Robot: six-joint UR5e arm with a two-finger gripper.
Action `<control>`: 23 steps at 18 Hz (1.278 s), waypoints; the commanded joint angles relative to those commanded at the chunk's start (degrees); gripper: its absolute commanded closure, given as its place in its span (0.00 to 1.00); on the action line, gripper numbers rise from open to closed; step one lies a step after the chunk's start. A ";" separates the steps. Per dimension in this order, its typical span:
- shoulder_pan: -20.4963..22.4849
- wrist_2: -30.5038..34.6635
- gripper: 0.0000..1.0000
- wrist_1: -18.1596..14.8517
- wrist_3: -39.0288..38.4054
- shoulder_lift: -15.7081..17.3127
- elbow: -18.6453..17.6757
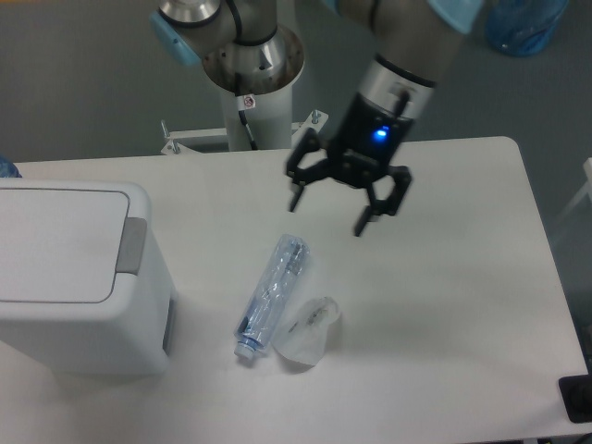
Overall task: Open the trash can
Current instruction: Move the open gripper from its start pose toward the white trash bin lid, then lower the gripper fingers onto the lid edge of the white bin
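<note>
**Claw spread above the counter, trash can lid down**

White counter (462, 305) fills most of the single fixed view, with grey floor behind it along the top of the frame. From the upper right the arm (407, 46) reaches down and toward the centre, its wrist pointing at the counter. The claw (328, 211) hangs in the upper middle of the frame with its black fingers (363, 220) spread wide apart and nothing between them; a blue light glows on its body. The arm's base column (252, 88) stands at the upper centre behind the counter, carrying a small sticker too small to read.

At the left edge sits the trash can (74, 277), large, white and boxy, its flat lid closed and the grey push tab (132, 246) on its right rim. The claw is well apart from it.

Lower centre, a clear plastic bottle (271, 294) lies on its side, label unreadable, with a crumpled clear cup (309, 331) just beside it.
</note>
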 joint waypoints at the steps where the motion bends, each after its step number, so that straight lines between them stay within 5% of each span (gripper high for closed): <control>1: -0.53 -0.35 0.00 1.40 -1.67 -0.44 0.00; 16: -11.16 -0.18 0.00 4.23 -6.17 -3.60 0.00; 23: -11.70 0.08 0.00 7.38 -6.08 -5.80 -0.17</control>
